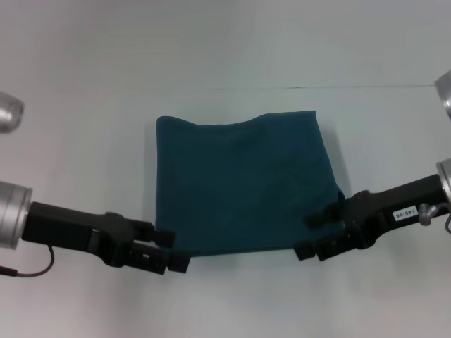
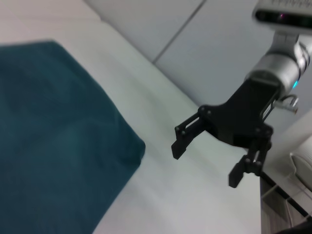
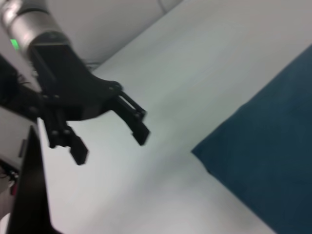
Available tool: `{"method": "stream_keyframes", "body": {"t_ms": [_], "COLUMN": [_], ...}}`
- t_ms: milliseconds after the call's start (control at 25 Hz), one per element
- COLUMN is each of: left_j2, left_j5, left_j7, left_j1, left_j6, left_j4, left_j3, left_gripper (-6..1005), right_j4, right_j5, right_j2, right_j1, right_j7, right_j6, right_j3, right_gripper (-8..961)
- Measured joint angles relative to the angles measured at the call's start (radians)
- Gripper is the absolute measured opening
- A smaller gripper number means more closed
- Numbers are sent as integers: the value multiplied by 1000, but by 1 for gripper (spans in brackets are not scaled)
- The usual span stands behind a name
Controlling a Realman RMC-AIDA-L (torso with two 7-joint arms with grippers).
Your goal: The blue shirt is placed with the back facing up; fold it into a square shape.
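Nearest the camera in the head view, low in the frame, the two grippers flank the near edge of the blue shirt (image 1: pixel 243 183). The left gripper (image 1: pixel 173 251) sits at lower left, its black fingers pointing inward toward the shirt's near left corner, one fingertip just beside the fabric edge. The right gripper (image 1: pixel 313 234) sits at lower right, at the shirt's near right corner, where its upper finger appears to overlap the cloth, though contact is hard to judge from this angle.

Each wrist view shows the opposite arm. In the left wrist view the right gripper (image 2: pixel 207 163) hangs over the white table (image 2: pixel 195 195) with its fingers spread wide and nothing between them, clear of the shirt's corner (image 2: pixel 63 146). In the right wrist view the left gripper (image 3: pixel 109 144) is likewise spread wide and empty above the table, apart from the shirt (image 3: pixel 273 156).

The shirt lies folded into a roughly square block in the middle of the head frame, plain side up, its far edge slightly wavy. Beyond it the table (image 1: pixel 225 49) runs on to the top of the frame.
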Motion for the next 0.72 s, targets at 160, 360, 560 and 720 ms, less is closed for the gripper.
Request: {"method": "stream_keyframes", "body": {"t_ms": [160,360,560,720], "left_j2": [-2,-9,-15,-24], "left_j5": [3,3,3,3], "left_j7": [0,29,53,80], "left_j1": [-3,-2,-3,-5], "left_j6": [-2,-11,-22,-24], "left_j4": [-5,-6,-6,-7], "left_j3": [6,7,8,8], "left_gripper": [874,875,875,875], "right_j4": [3,3,3,3], "right_j5": [2,3,5,3], "right_j2": [1,-11,-18,-20], "right_j1": [-3,-14,-17,-22], "right_j7": [-4,-8,-27,-38], "right_j6": [-16,-37,-94,-96], "right_j3": [2,10,14,19], "right_gripper": [915,915,915,915]}}
